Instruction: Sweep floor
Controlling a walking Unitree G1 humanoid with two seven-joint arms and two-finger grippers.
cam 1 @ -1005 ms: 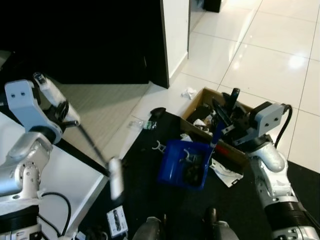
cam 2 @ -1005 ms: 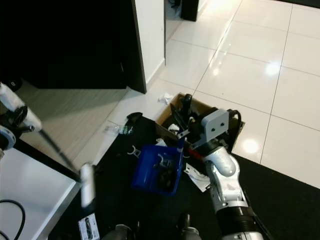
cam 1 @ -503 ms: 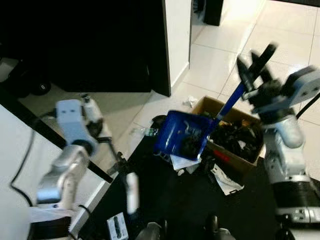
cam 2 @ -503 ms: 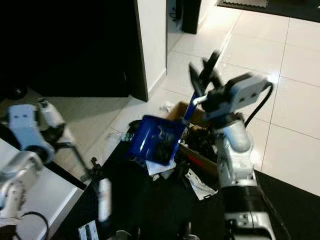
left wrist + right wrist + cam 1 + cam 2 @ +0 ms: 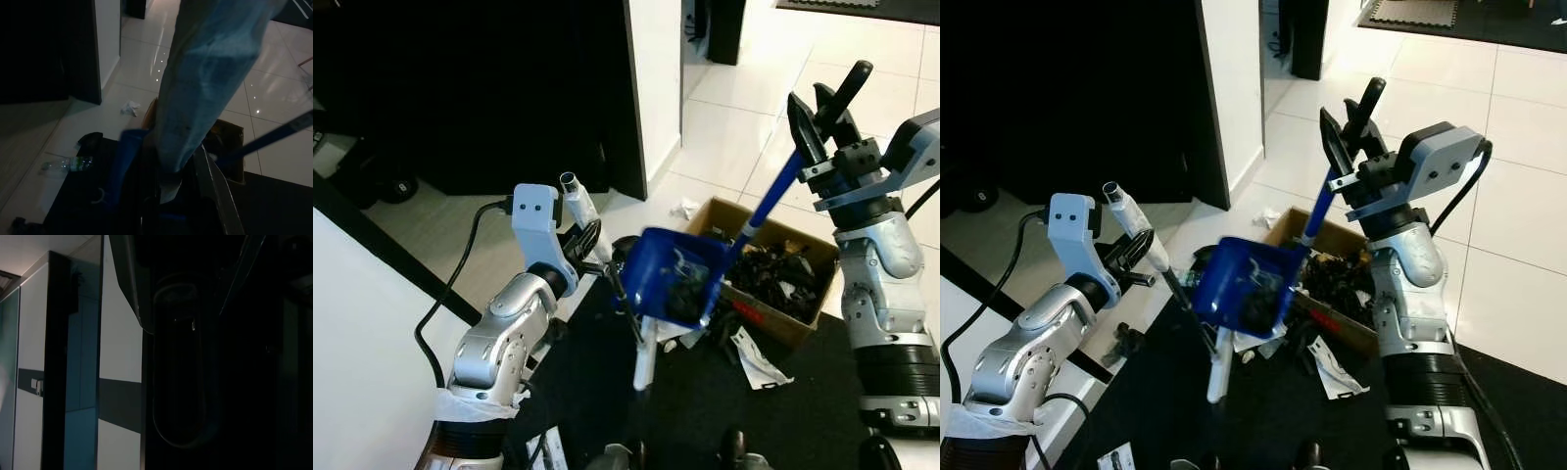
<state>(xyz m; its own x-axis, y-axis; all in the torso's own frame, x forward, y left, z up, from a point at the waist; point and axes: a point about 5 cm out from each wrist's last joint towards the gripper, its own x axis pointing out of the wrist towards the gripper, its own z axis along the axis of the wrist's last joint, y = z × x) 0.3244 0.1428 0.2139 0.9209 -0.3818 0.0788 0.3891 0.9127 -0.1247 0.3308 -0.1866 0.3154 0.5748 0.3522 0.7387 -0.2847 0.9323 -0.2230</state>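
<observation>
My right gripper [image 5: 822,108] is raised high on the right, shut on the long handle [image 5: 769,201] of the blue dustpan [image 5: 671,279]. The pan hangs tilted in the air beside the open cardboard box [image 5: 717,209], with dark debris inside the pan. My left gripper [image 5: 582,240] is shut on the white grip [image 5: 575,194] of a brush. The brush's thin black rod runs down in front of the pan's left edge, and its white head [image 5: 644,364] hangs just under the pan. In the left wrist view the pale brush grip [image 5: 205,83] fills the middle, with the dustpan [image 5: 124,156] beyond it.
The box stands on the edge of a black mat [image 5: 783,411] and holds dark rubbish. White paper scraps [image 5: 759,351] lie on the mat, and a crumpled paper [image 5: 683,209] and a plastic bottle [image 5: 66,163] lie on the tiles. A black wall corner [image 5: 636,117] stands behind.
My right arm has lifted the dustpan off the mat and tilted it by the box. My left arm has swung the brush across until its head hangs under the pan. The camera has also shifted.
</observation>
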